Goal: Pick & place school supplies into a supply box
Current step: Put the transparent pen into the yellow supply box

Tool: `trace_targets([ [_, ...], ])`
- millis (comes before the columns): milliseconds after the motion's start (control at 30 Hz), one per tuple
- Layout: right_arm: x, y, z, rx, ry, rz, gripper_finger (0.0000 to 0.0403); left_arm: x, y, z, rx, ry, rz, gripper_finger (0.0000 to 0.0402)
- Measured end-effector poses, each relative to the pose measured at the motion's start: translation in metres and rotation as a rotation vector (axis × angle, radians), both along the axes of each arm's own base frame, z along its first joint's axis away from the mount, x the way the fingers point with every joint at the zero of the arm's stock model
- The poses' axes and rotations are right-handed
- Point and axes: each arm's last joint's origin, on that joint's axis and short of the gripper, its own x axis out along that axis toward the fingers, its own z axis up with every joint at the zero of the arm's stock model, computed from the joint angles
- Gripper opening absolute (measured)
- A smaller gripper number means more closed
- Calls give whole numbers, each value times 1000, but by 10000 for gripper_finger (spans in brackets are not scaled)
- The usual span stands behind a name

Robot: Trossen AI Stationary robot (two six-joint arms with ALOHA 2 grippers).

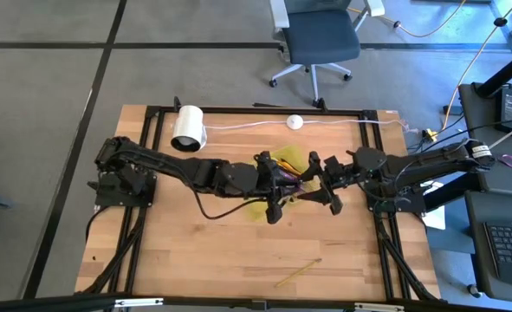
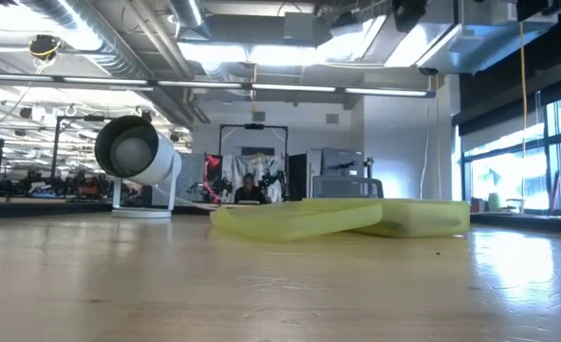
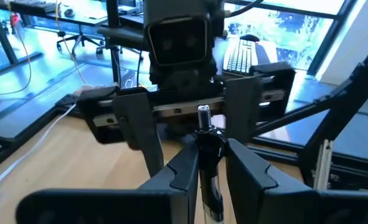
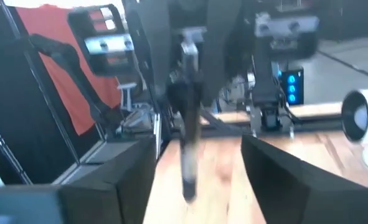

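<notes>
Arms meet mid-counter, both stretched inward over the shallow translucent yellow-green plastic tray (image 1: 283, 165), which sits near the centre of the light wooden counter (image 1: 195, 251).

Left arm reaches in from its side. Left claw (image 3: 207, 163) is clamped on a thin black pen with a silver cap (image 3: 205, 134), pen standing up between the two dark fingers.

Right arm reaches in from the opposite side, facing the left one head-on. Right claw (image 4: 199, 171) stands parted, fingers wide on either side of the same pen, not touching it. Pen is blurred in the right wrist view.

High view: the two claws sit close together just over the tray's near edge; purple-handled item (image 1: 306, 180) shows between them, too small to tell more.

Thin yellow pencil (image 1: 299, 272) lies loose on the counter, well apart from the tray, toward the front edge.

White cylinder lamp (image 1: 188, 128) and small white round puck on a cable (image 1: 295, 122) sit near the back edge.
</notes>
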Motion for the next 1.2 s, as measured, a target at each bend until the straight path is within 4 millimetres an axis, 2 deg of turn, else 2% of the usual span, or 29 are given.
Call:
trace_targets([
  [167, 11, 1, -2, 0, -50, -1, 263, 2, 8, 2, 16, -11, -31, 54],
  [400, 14, 2, -6, 22, -32, 0, 252, 3, 18, 3, 34, -12, -36, 54],
  [567, 14, 2, -6, 24, -31, 0, 206, 4, 23, 5, 52, -28, -32, 54],
  [933, 15, 1, -6, 4, -34, -8, 53, 5, 23, 10, 97, -69, -36, 64],
  [1200, 15, -1, -10, 2, 4, -54, 49, 5, 24, 9, 93, -66, -18, 97],
])
